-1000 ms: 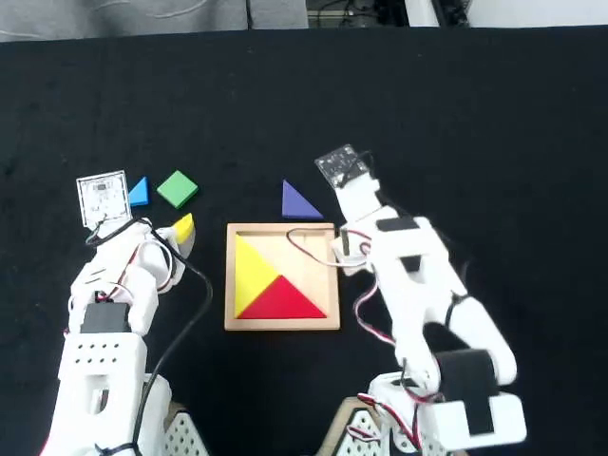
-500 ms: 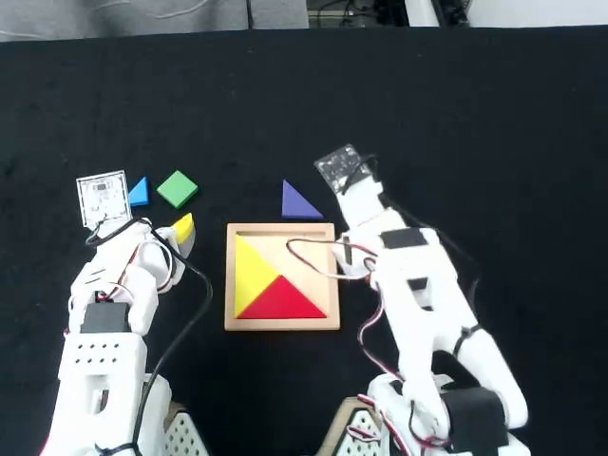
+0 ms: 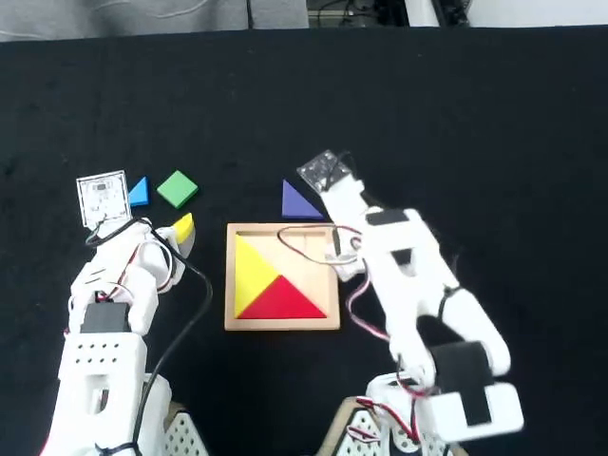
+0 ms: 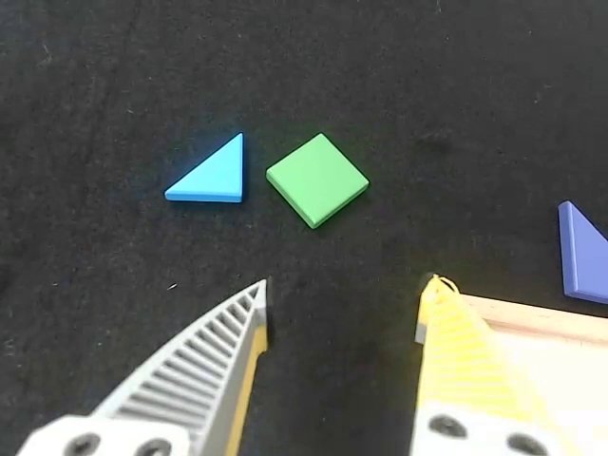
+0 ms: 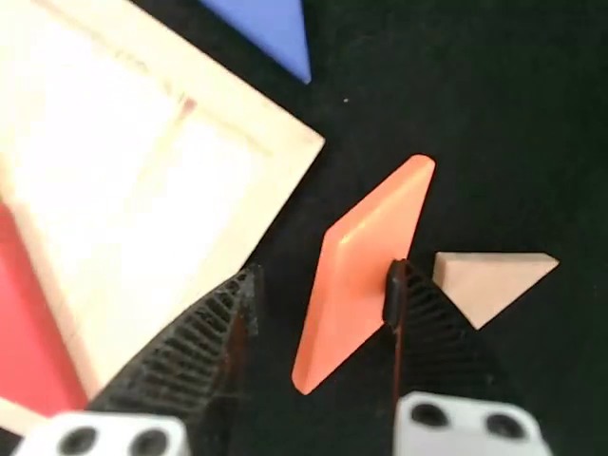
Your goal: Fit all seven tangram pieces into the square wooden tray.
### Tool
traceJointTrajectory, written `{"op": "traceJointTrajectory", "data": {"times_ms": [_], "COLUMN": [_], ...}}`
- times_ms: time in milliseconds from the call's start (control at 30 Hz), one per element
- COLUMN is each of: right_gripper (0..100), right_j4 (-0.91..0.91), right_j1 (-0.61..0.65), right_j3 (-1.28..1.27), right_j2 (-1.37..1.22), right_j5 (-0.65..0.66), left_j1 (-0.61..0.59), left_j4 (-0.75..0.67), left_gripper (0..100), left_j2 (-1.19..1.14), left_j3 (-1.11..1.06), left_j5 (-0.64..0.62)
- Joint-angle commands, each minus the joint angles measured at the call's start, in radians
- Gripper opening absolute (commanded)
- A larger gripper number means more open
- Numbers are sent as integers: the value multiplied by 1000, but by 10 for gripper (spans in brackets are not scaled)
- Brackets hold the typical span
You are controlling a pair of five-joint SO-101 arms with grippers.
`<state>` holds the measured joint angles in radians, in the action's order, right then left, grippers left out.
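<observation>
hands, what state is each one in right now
Left hand: open, empty.
Right hand: open, straddling the orange piece.

Swings the right gripper [image 5: 323, 275] leftward, closer to the wooden tray's [image 3: 282, 229] far right corner than a second ago; shifts the right arm [image 3: 404, 271] nearer the tray's right edge.

Overhead cam's fixed up high, looking down over the whole table [image 3: 494, 104] from well back. Both wrist cams sit close and point down at it. All three catch the tray [image 3: 282, 228] [image 4: 541, 312] [image 5: 261, 123] corner and purple triangle [image 3: 298, 202] [image 4: 581, 256] [image 5: 271, 21].
</observation>
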<state>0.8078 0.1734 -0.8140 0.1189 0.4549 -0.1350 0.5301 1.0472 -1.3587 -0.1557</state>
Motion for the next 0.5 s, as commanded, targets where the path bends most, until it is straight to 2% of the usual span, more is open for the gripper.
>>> {"op": "traceJointTrajectory", "data": {"times_ms": [0,133,333,467], "right_gripper": [209,208,205,139], "right_j4": [20,20,6,-12], "right_j1": [-18,-25,-101,-118], "right_j3": [67,67,81,85], "right_j2": [-39,-39,-41,-44], "right_j5": [6,6,6,9], "left_j1": [4,33,36,36], "left_j4": [-21,-20,-20,-21], "left_gripper": [252,252,252,252], "left_j2": [17,17,17,17], "left_j3": [12,10,10,10], "left_j5": [-8,-6,-6,-6]}}
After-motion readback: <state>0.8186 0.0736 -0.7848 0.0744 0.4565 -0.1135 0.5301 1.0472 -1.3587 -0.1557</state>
